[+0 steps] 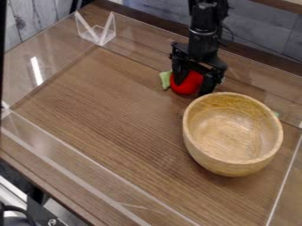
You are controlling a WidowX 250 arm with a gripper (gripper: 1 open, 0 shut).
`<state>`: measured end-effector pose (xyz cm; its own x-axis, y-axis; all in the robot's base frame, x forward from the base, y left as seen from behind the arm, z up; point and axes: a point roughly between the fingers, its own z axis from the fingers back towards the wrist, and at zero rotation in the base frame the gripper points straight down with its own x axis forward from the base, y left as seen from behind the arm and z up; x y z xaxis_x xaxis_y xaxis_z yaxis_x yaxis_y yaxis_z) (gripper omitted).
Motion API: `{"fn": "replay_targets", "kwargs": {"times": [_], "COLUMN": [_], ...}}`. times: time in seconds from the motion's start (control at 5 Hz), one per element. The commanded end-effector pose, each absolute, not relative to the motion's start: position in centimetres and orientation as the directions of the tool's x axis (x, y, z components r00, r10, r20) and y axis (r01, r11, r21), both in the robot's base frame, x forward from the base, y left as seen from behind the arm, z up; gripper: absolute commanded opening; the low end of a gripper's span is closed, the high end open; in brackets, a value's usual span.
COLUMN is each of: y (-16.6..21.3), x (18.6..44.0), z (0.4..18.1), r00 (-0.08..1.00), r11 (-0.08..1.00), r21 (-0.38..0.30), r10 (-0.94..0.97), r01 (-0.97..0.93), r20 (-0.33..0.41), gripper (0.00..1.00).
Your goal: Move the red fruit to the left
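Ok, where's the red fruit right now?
In the camera view, the red fruit sits on the table toward the back, between the open gripper's fingers, just behind the wooden bowl.

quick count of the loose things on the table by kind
red fruit: 1
wooden bowl: 1
green piece: 1
total: 3
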<state>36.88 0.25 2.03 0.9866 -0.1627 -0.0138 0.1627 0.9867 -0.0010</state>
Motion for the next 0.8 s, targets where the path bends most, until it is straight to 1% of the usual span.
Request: {"fn": "replay_targets", "kwargs": {"times": [0.0,0.2,0.4,0.6], "y": [0.7,0.7,1.0,1.3], "x": [37.4,37.3,37.3,37.1], "z": [0.8,0.8,2.1,4.0], "r00": [0.978,0.978,0.979,0.979], "r11": [0.978,0.978,0.979,0.981], "r21": [0.01,0.009,0.008,0.002], "r10": [-0.208,-0.207,-0.203,-0.195], "r01": [0.208,0.207,0.203,0.195], "r20": [0.005,0.008,0.031,0.064], "gripper": [1.0,0.0,0.0,0.0]}}
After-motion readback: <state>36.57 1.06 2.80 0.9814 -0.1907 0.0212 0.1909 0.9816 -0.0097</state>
